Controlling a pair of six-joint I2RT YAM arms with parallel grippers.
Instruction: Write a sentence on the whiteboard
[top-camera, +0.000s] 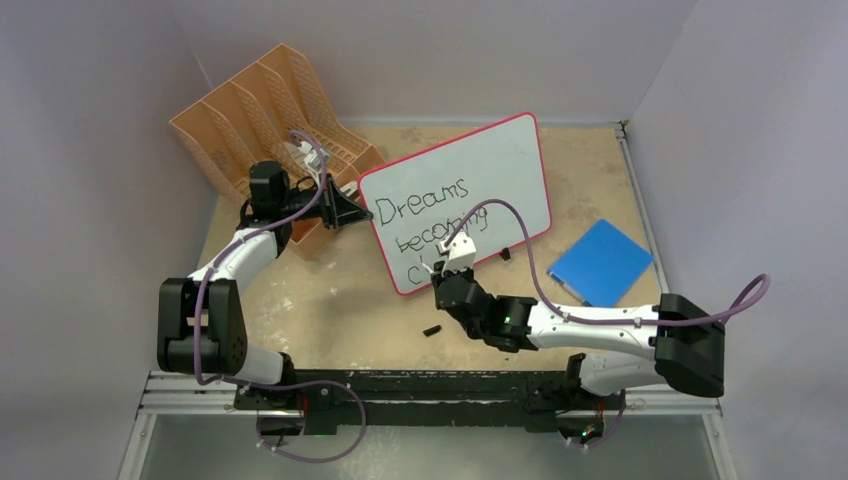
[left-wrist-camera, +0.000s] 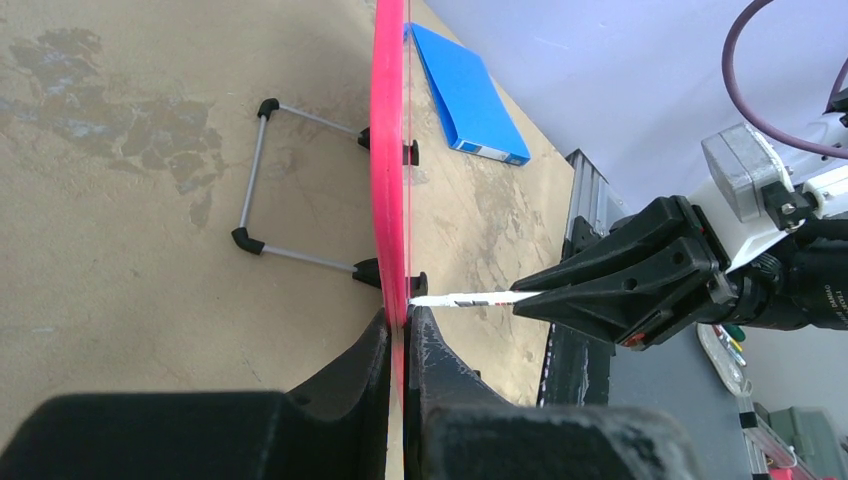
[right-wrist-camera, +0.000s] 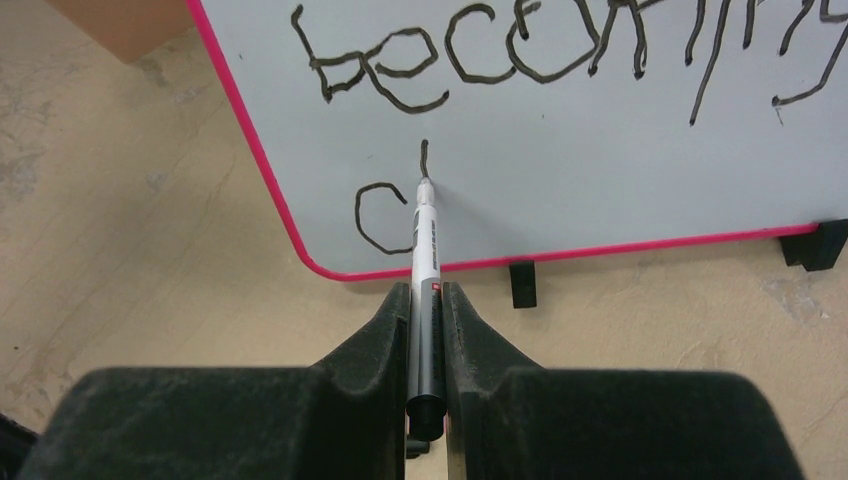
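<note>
Black marker (right-wrist-camera: 425, 235) pinched tight in right gripper (right-wrist-camera: 425, 300), tip touching whiteboard (top-camera: 500, 165) at the end of a short stroke just right of the "C". Left gripper (left-wrist-camera: 403, 325) clamped on the board's pink edge, steadying it; board stands tilted mid-table. Sentence (top-camera: 428, 210): 2 lines done, line 3 barely begun. Step: writing "clear", likely the "l". Next: lift, shift right, form "e" with light even pressure.

One whiteboard (top-camera: 500, 170), one marker (right-wrist-camera: 424, 240), one pad (top-camera: 600, 262)
</note>
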